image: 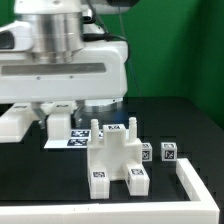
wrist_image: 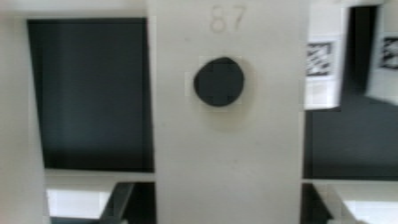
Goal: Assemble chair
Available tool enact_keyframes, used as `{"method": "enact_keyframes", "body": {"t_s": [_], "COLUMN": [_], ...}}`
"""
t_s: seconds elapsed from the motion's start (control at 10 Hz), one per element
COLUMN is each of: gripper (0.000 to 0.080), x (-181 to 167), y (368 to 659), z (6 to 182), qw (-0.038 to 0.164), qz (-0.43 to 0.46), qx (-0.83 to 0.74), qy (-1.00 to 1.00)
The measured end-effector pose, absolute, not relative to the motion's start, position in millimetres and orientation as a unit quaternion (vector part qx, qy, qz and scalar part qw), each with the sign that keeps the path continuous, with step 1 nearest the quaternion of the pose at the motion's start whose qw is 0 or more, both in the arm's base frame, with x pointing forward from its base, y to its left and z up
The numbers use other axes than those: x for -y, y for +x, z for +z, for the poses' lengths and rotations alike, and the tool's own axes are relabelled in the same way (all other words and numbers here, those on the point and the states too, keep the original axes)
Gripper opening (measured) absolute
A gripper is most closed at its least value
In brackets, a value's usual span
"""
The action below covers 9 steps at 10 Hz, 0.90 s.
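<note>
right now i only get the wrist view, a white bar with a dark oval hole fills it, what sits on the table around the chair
observer: two small tagged blocks stand just off the chair, on the exterior view's right of it
operator: anything boxing them in on that side
observer: not quite, a low white wall starts in front of the blocks on the exterior view's right, then turns along the front edge of the table
</note>
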State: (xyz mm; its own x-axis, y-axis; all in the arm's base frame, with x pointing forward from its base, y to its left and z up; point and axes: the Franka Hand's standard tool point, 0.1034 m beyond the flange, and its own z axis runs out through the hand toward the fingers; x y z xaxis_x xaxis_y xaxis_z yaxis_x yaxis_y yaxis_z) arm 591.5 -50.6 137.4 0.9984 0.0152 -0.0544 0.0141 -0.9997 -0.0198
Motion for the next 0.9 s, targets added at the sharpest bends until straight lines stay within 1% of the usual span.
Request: {"method": "enact_keyframes", "body": {"t_s": [0.2, 0.3, 0.5, 0.7, 0.9], "gripper": [0.0284, 0.0284, 0.0284, 0.0284, 0.0284], "x": [16.6, 3.8, 7.2, 2.2, -31.4], "y": [585.9, 584.9, 584.2, 580.9, 554.4], "z": [152.3, 153.5, 150.9, 150.5, 147.7], "qw": [0.014, 0.014, 0.013, 0.012, 0.016], "qz": [0.021, 0.017, 0.019, 0.017, 0.017], "qx": [-0.017, -0.021, -0.019, -0.026, -0.026], "qy": [-1.0, -1.0, -1.0, -0.999, -0.999]}}
